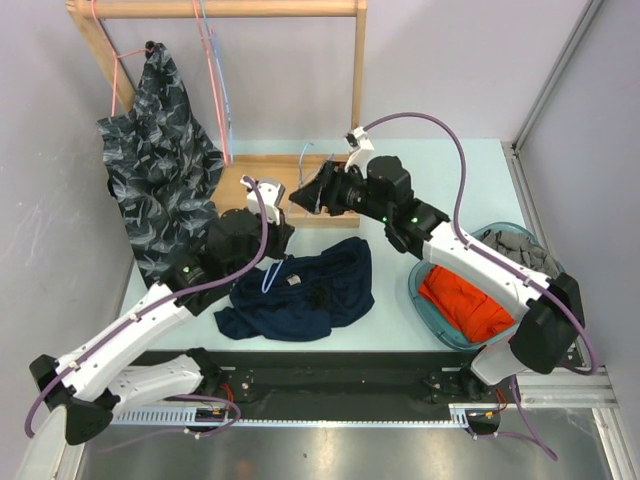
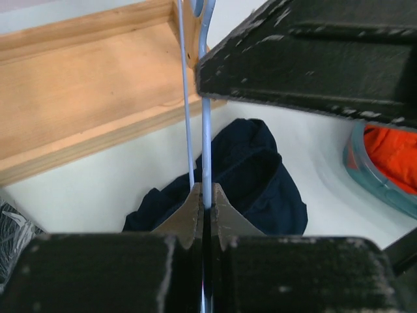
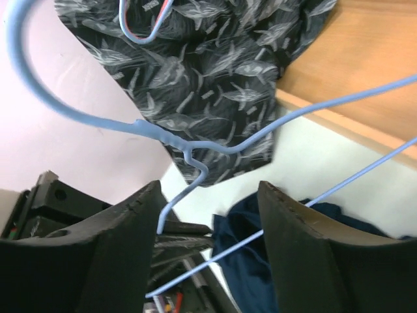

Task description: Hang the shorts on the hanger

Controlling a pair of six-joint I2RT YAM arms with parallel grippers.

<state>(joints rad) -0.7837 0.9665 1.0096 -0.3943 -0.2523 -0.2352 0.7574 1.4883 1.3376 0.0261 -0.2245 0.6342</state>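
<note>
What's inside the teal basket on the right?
An orange garment lies in the basket, with some grey cloth at its far end. The right arm crosses over it, so part of the contents, and anything underneath, is hidden.

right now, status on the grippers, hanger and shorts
Left gripper shut on the hanger. Right gripper open, jaws either side of its neck. Shorts bunched on the table, not hung yet. Printed garment hangs on the rack, clear of them.
</note>
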